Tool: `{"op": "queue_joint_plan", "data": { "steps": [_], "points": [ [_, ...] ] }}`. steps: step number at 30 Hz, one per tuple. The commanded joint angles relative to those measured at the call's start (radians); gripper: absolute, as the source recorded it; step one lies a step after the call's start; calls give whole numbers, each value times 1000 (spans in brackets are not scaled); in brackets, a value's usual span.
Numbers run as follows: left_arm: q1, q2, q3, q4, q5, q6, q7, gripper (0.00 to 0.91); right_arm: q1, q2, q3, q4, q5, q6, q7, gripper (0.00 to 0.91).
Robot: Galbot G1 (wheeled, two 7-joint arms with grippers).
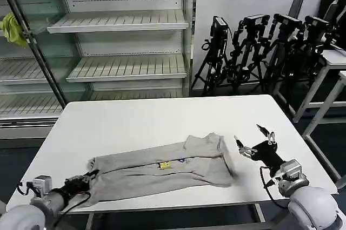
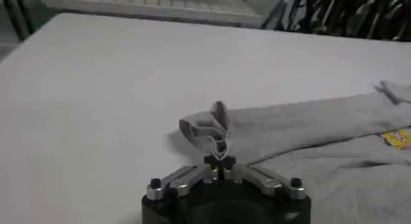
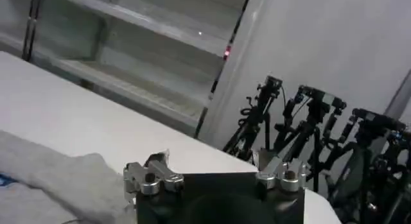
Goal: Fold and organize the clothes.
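A light grey short-sleeved shirt (image 1: pixel 162 168) lies folded lengthwise across the near half of the white table (image 1: pixel 140 122). Its small multicoloured chest print (image 1: pixel 165 164) faces up. My left gripper (image 1: pixel 89 176) is at the shirt's left end near the table's front edge. In the left wrist view this gripper (image 2: pixel 219 158) is shut on a raised fold of the shirt (image 2: pixel 302 126), with the print (image 2: pixel 398 137) farther along. My right gripper (image 1: pixel 247 134) hovers just beyond the shirt's right end, fingers spread and nothing between them. The right wrist view shows that gripper (image 3: pixel 215 166) open beside the shirt (image 3: pixel 58 180).
Empty store shelves (image 1: pixel 119 22) stand behind the table, with a yellow-green cloth (image 1: pixel 13 27) hanging at the far left. Black tripods (image 1: pixel 254 46) cluster at the back right. Other white tables (image 1: pixel 332 60) stand to the right.
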Motion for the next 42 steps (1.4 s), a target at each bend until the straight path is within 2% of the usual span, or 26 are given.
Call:
{"op": "queue_joint_plan", "data": {
  "steps": [1,7,14,22,31,42],
  "points": [
    [53,143,-207,28,-9,-7,1,50,49,6,-3,0,1,8,2,907],
    [51,181,-269,37,7,-7,-5,40,58,14,-5,-9,2,18,3,907],
    [37,185,-249,-75,-27,-5,-23,50,62,9,-6,-12,2,21,1,907],
    [-79,170,-88,-169,-194,-3,-88,50,33,7,4,-2,-13,18,3,907],
    [-216,146,114,-151,-231,-4,-85,50,-1,-40,19,-14,-31,27,33,907],
    [-534,77,388,-130,-221,-4,-120,50,-37,-31,39,-20,-39,22,45,907]
  ]
}}
